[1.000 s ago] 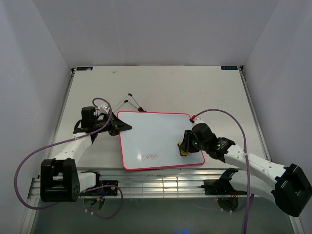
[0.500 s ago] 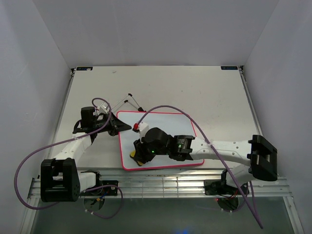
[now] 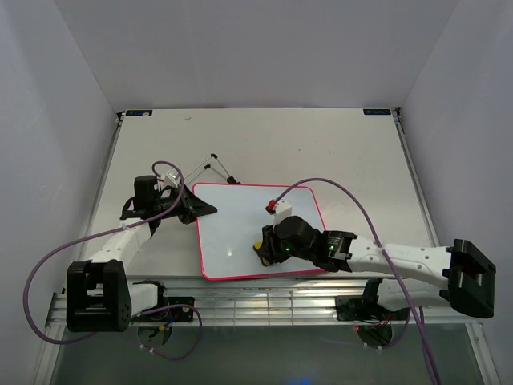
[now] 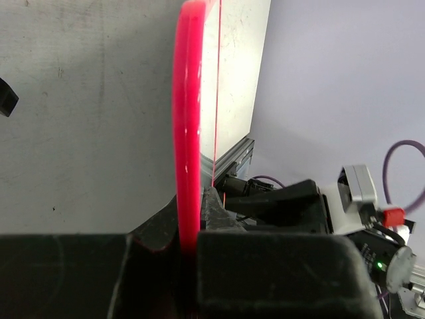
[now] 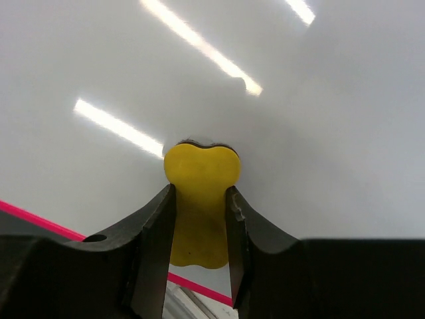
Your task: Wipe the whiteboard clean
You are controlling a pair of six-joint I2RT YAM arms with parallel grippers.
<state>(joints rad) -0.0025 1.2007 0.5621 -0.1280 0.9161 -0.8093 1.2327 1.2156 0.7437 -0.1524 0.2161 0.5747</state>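
Note:
The whiteboard [image 3: 240, 216], white with a pink-red frame, stands tilted at the table's middle. My left gripper [image 3: 202, 208] is shut on its upper left corner. The left wrist view shows the red frame edge [image 4: 186, 133] pinched between the jaws of the left gripper [image 4: 188, 232]. My right gripper [image 3: 265, 255] is over the board's lower middle, shut on a yellow eraser [image 3: 263, 258]. In the right wrist view the eraser [image 5: 201, 193] is pressed on the white surface [image 5: 312, 93], clamped by the right gripper [image 5: 201, 219]. No writing shows on the board.
A thin silver stand with black ends lies on the table just behind the board's upper left corner. A metal rail [image 3: 264, 298] runs along the near edge by the arm bases. A small black clip [image 4: 5, 100] sits left of the frame.
My right gripper swept the eraser left along the board's lower edge over red writing, then back to the lower middle. The writing is gone. The left arm has not moved.

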